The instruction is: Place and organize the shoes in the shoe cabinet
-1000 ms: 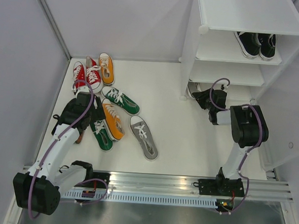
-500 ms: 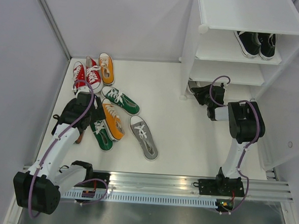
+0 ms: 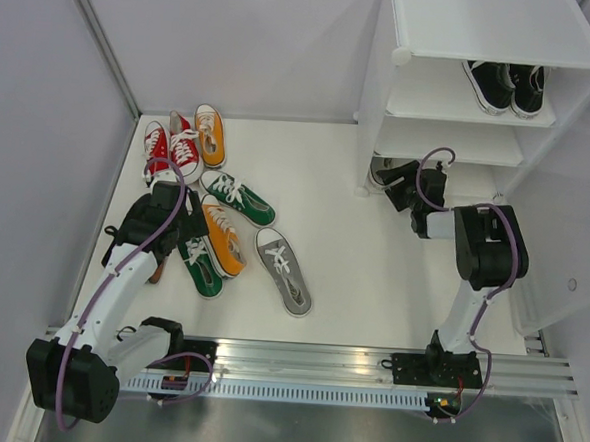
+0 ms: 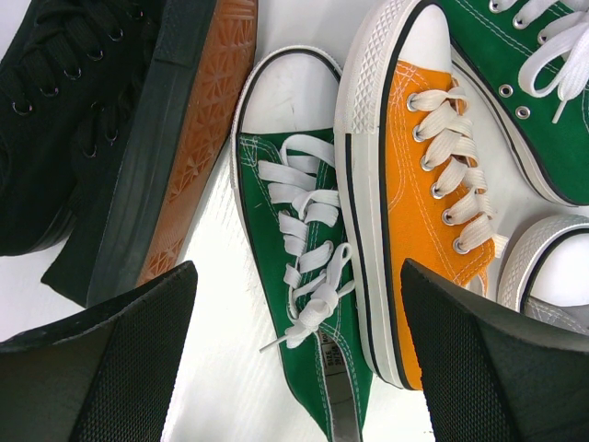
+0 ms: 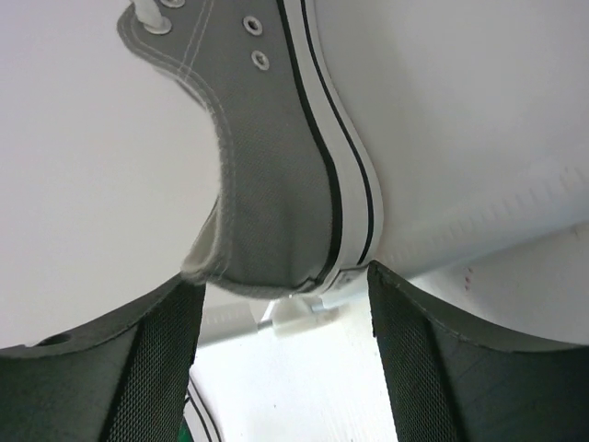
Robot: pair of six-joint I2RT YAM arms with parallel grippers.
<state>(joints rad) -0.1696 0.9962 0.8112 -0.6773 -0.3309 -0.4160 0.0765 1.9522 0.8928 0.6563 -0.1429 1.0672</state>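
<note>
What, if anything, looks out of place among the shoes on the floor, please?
The black shoe lies tipped on its side near the left tool, brown sole showing. The orange shoes are split: one beside the red pair, the other among the green shoes.

Two red shoes (image 3: 157,144), two orange (image 3: 222,235), two green (image 3: 236,197), two grey (image 3: 283,270), at least three black (image 3: 489,85)

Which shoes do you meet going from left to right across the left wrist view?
Black sneaker, green sneaker, orange sneaker, second green sneaker.
</note>
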